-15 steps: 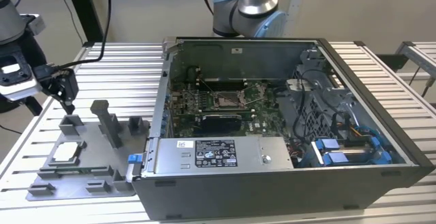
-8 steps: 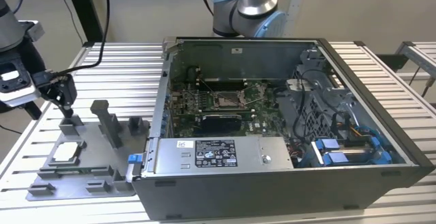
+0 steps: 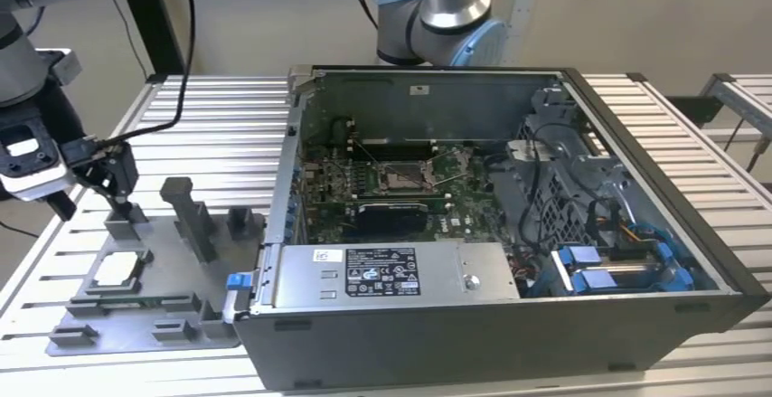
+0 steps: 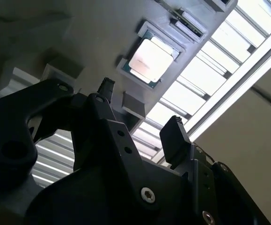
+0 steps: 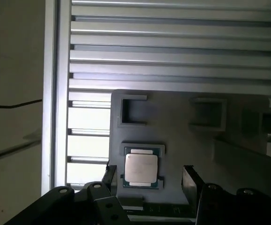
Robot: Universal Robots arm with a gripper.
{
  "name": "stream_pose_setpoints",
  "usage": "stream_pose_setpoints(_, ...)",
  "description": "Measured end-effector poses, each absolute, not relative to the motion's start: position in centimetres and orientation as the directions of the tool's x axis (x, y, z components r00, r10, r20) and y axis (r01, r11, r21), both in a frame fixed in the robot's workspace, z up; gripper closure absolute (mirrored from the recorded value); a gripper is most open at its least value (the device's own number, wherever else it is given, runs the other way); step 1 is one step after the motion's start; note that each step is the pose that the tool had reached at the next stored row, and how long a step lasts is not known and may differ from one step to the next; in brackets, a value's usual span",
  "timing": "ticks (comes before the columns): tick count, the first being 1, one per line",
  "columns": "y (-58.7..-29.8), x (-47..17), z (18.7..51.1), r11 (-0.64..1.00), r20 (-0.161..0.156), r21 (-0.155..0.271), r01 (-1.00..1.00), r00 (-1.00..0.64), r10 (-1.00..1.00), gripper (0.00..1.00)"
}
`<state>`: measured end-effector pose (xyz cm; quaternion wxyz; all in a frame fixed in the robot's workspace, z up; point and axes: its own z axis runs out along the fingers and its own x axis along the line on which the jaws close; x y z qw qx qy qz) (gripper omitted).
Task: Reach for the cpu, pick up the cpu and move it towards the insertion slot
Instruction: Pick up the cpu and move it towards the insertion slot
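The cpu [image 3: 115, 270] lies flat, silvery face up, in a square seat of the grey fixture plate [image 3: 157, 329] at the exterior view's left. My gripper [image 3: 90, 193] hangs above it, open, with nothing between its fingers. In both wrist views the cpu [image 4: 149, 60] [image 5: 141, 170] shows beyond the two black fingertips [image 4: 175, 140] [image 5: 190, 180], clear of them. The gripper [image 4: 142, 115] [image 5: 150, 180] spans wider than the chip. The insertion slot [image 3: 404, 178], with its silver frame and dark centre, sits on the green board inside the open computer case.
Upright grey blocks [image 3: 193, 221] stand on the fixture plate beside the cpu seat. The case's walls [image 3: 284, 189] rise between the fixture and the board. A power supply [image 3: 386, 275] and blue drive caddies [image 3: 616, 270] fill the case's front. A second arm's base [image 3: 435, 17] stands behind.
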<state>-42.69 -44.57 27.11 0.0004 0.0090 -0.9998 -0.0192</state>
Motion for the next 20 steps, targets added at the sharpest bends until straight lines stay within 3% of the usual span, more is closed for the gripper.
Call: stream_pose_setpoints(20,-44.9,-43.2,24.4,0.999,0.001,0.038,-0.013,-1.000,-0.013,0.00)
